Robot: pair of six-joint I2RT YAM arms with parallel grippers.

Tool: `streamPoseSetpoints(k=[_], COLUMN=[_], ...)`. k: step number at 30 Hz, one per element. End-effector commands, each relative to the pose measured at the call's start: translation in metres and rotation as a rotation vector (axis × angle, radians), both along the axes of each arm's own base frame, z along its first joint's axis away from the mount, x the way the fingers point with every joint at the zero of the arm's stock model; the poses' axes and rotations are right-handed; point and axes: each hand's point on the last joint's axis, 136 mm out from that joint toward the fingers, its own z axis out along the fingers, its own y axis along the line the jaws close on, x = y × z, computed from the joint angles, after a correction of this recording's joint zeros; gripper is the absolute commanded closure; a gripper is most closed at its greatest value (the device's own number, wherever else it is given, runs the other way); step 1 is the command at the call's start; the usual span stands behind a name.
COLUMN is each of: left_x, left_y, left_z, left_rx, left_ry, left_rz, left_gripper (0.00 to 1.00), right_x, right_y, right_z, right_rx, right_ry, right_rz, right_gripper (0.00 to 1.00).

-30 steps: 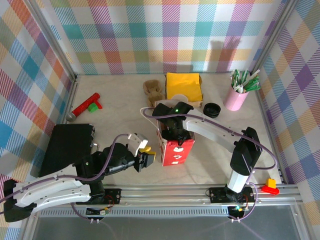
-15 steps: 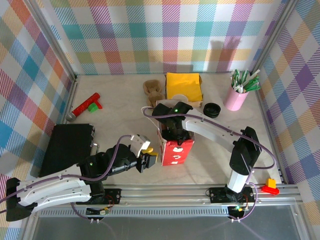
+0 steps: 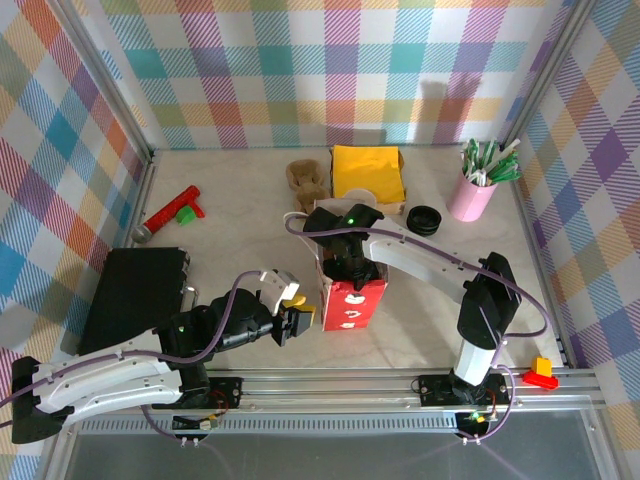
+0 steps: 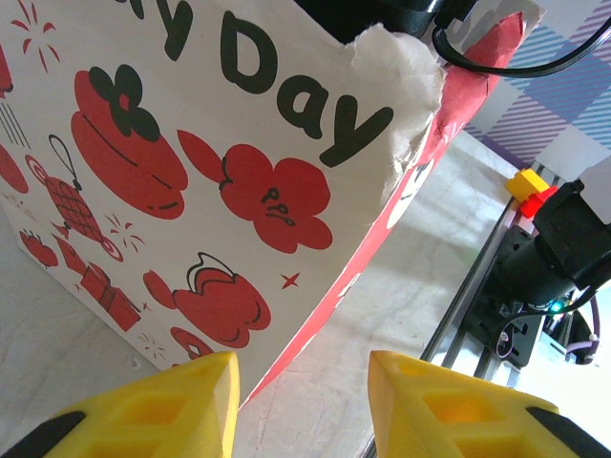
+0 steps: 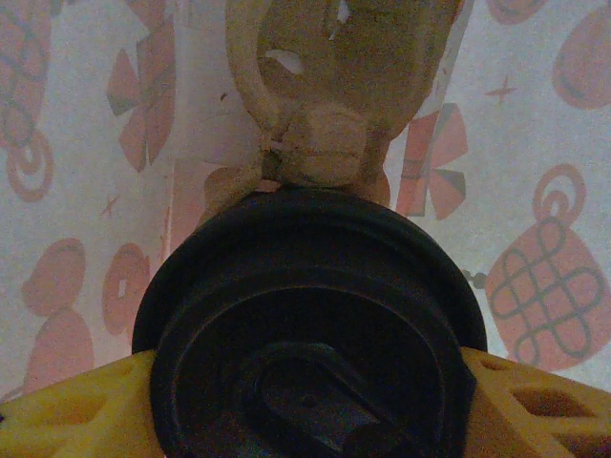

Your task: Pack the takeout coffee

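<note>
Down on the bench (image 3: 240, 230), the left gripper (image 3: 297, 318) — spread, empty — is holding still beside the paper bag (image 3: 352, 305) while the right gripper (image 5: 305, 401) is holding the takeout coffee (image 5: 305, 315) clamped inside it, nearly packed.

The bag (image 3: 352, 300) closed tight round the right gripper (image 5: 305, 396) and the cup (image 5: 305, 315) in its grip; a pulp tray (image 5: 334, 86) lay just beyond the cup inside. The left gripper (image 4: 301, 405), jaws apart, crowded the bag's left face. Bare table (image 3: 240, 230) lay free left of the bag, back to the red tube (image 3: 165, 215).
</note>
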Motion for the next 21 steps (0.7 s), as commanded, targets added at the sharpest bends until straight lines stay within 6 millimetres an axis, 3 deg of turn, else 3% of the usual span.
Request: streamPoseSetpoints(k=[1, 21], left_x=[0.003, 0.007], left_y=[0.001, 0.002], left_z=[0.003, 0.001], left_rx=[-0.017, -0.005], left_ry=[-0.010, -0.005], left_rz=[0.010, 0.035], left_gripper=[0.60, 0.60], right_x=[-0.002, -0.003], right_y=[0.010, -0.001], right_z=[-0.012, 0.056], right_rx=[0.007, 0.065], right_ry=[0.034, -0.055], right_rz=[-0.016, -0.004], right_gripper=[0.46, 0.46])
